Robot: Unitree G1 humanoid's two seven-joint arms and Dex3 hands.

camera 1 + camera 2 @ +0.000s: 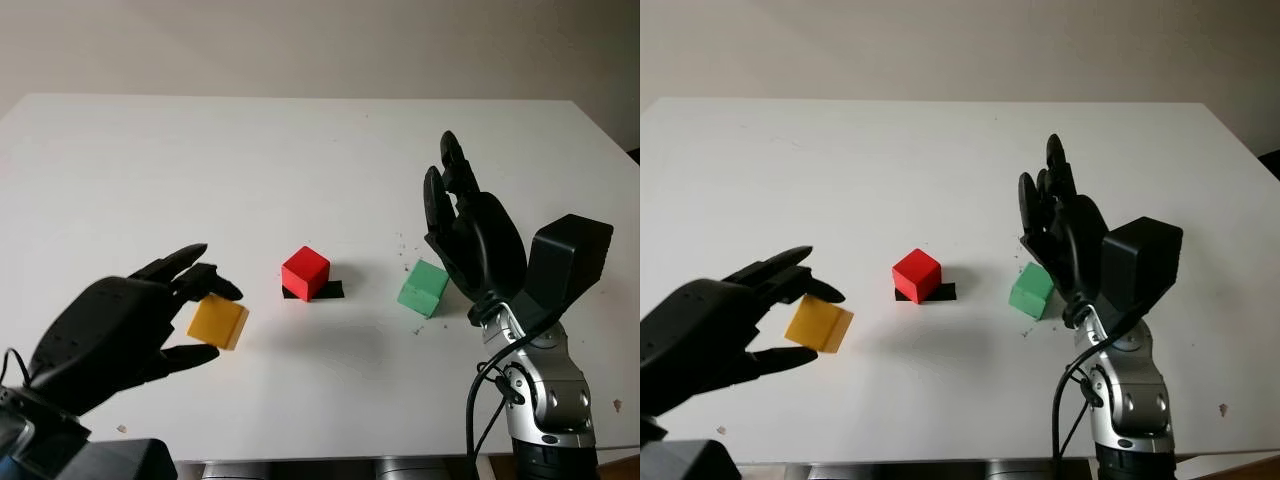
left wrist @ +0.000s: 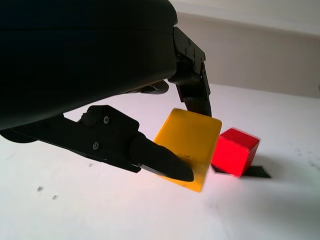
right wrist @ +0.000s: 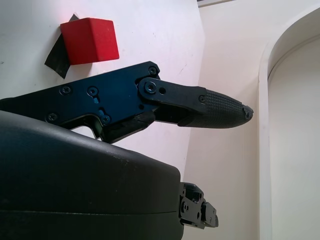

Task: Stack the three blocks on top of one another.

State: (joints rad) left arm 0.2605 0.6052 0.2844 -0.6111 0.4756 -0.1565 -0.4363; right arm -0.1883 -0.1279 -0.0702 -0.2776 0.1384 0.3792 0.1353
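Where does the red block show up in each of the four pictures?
Left eye view: red block at centre, on black tape.
Right eye view: left of centre.
Left wrist view: behind the yellow block held by the left hand.
Right wrist view: beyond the right hand's finger, upper corner.
Shared landmark: the black tape.

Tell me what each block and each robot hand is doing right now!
yellow block: held tilted in the left hand, lifted off the table
red block: sitting on the table on a black tape mark, nothing stacked on it
green block: sitting on the table, untouched
left hand: shut on the yellow block, fingers pinching it
right hand: open, raised just beside the green block
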